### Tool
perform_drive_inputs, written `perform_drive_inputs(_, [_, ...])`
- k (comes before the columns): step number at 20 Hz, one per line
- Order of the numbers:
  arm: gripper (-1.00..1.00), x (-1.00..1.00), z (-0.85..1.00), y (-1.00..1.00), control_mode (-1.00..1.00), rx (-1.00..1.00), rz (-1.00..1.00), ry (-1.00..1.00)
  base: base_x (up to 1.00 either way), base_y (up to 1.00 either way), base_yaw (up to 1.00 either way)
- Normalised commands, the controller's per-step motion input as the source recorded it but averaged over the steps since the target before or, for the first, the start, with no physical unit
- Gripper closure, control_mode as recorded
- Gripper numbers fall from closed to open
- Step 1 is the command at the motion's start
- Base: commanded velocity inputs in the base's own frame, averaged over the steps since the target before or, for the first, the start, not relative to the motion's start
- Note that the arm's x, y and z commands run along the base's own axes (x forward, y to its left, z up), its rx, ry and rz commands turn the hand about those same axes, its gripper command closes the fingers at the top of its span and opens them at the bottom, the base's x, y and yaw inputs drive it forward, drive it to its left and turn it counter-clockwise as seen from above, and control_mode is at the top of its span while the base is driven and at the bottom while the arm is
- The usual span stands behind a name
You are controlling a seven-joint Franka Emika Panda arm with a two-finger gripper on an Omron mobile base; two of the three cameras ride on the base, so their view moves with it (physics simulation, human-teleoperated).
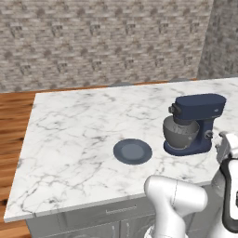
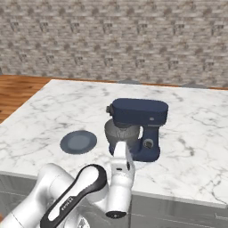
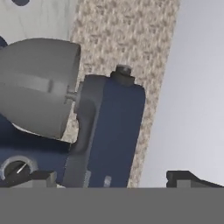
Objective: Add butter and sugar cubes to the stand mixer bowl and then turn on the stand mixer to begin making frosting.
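the end effector (image 3: 111,179) hangs spread and empty beside the stand mixer (image 2: 138,129). it seems lined up on the silver side knob (image 3: 16,168) for switching on.

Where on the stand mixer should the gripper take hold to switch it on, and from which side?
Probably the small silver knob low on the stand mixer's column. It sticks out of the flat side facing the robot, so come in from that near side. The open gripper is already close: in the hand view the knob sits just beyond one fingertip.
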Motion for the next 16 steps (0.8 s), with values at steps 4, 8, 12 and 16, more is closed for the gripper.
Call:
perform_drive_inputs(4, [-1.00,-0.05,0.24,0.00,-1.00,0.42,0.00,0.07,0.00,0.00,0.00])
perform_drive_inputs(8, [-1.00,-0.04,0.11,-0.03,-1.00,0.39,0.02,0.11,0.00,0.00,0.00])
perform_drive_inputs(12, [-1.00,-0.11,0.00,-0.14,-1.00,0.33,0.08,0.07,0.00,0.00,0.00])
perform_drive_inputs(16, [-1.00,-0.04,-0.11,-0.23,-1.00,0.23,0.08,0.00,0.00,0.00,0.00])
